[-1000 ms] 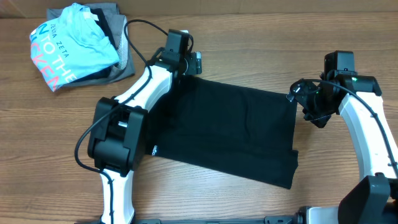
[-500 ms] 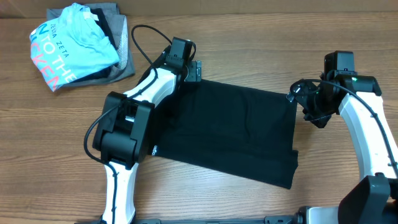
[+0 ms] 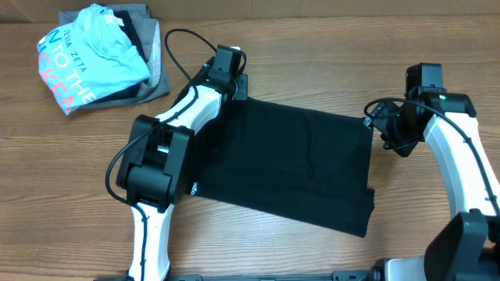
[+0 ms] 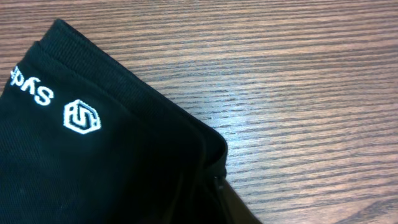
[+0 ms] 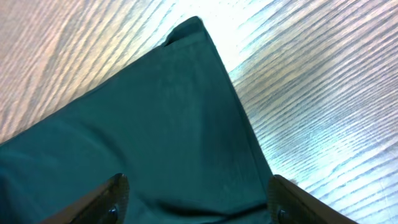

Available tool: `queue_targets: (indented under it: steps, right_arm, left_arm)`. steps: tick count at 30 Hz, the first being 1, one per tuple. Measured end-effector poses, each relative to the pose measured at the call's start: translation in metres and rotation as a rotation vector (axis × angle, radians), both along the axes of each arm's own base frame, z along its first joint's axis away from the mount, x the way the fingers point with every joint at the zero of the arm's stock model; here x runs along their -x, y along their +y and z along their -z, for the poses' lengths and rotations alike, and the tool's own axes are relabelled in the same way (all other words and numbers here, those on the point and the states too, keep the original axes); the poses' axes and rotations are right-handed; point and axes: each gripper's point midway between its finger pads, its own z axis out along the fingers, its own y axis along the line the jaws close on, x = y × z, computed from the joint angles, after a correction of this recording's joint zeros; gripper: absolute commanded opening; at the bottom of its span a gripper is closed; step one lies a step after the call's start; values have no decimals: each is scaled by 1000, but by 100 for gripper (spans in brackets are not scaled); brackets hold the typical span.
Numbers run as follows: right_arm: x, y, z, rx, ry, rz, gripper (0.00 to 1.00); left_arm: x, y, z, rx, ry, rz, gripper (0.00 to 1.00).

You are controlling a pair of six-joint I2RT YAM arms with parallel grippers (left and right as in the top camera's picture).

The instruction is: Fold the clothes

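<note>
The clothes, a black T-shirt, lie folded into a rough rectangle in the middle of the table. My left gripper is at the shirt's far left corner. In the left wrist view the black fabric with its white logo bunches up against one dark finger, and the jaws stand narrow, still closing on that corner. My right gripper is at the far right corner. Its fingers stand wide apart, open over the fabric, whose corner points away from them.
A pile of other garments sits at the far left: a light blue lettered tee on grey folded pieces. The left arm's black cable loops over the table behind the arm. Bare wood surrounds the shirt.
The left jaws have nearly closed on the shirt's far left corner after the arm came down toward it. The right jaws have narrowed a little and that arm has barely moved.
</note>
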Motion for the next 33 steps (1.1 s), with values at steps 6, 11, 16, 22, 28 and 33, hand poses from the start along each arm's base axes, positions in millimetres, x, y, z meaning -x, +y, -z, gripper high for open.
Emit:
queue_targets:
  steps: [6,11,16,22,28,33]
  right_arm:
    - [-22,-3,28,6,2,3,69]
    - [-46,-6,47,11,-38,1,69]
    - [-68,-12,52,44,-107,-4,69]
    - [-73,-18,72,73,-84,-6,69]
    - [-71,-19,103,80,-26,-31,68]
    - [-74,-20,106,96,-30,-50,55]
  left_arm:
    - [1,1,1,-4,3,0,13]
    - [4,2,4,-13,22,1,11]
    - [8,3,6,-19,41,1,7]
    - [9,4,7,-21,47,1,4]
    - [9,4,8,-21,47,1,4]
    - [9,4,7,-21,47,1,5]
